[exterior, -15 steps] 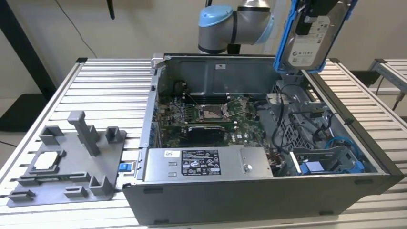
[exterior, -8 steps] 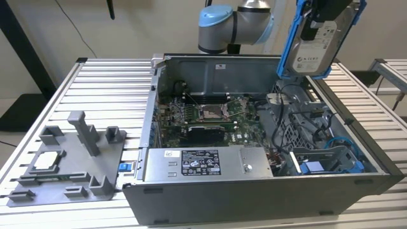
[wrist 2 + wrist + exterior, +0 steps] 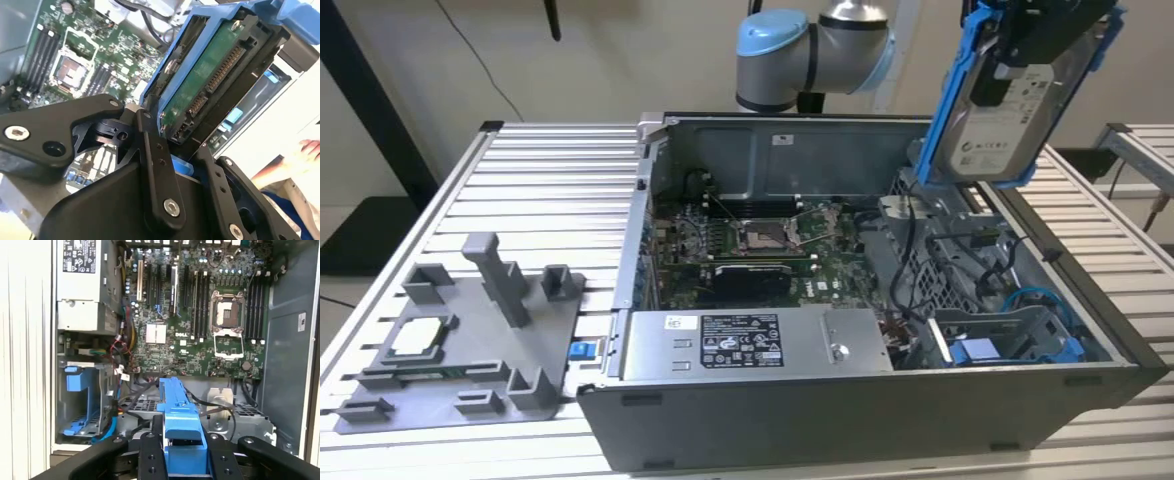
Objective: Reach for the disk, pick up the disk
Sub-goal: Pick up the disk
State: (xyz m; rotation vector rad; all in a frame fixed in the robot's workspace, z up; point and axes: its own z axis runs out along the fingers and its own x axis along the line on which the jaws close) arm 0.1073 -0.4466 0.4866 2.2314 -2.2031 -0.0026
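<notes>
While the gripper (image 3: 172, 150) clamps its fingers (image 3: 155, 165) on the blue-bracketed disk (image 3: 1014, 95), it hangs above the open computer case (image 3: 854, 400)

The exterior view looks down from high up and a bit far off at the open computer case (image 3: 881, 400) on the counter (image 3: 534, 190). The first wrist view looks straight down into the case. The second wrist view sits very close to the gripper (image 3: 182, 145). All three show the green board (image 3: 761, 240).
</notes>
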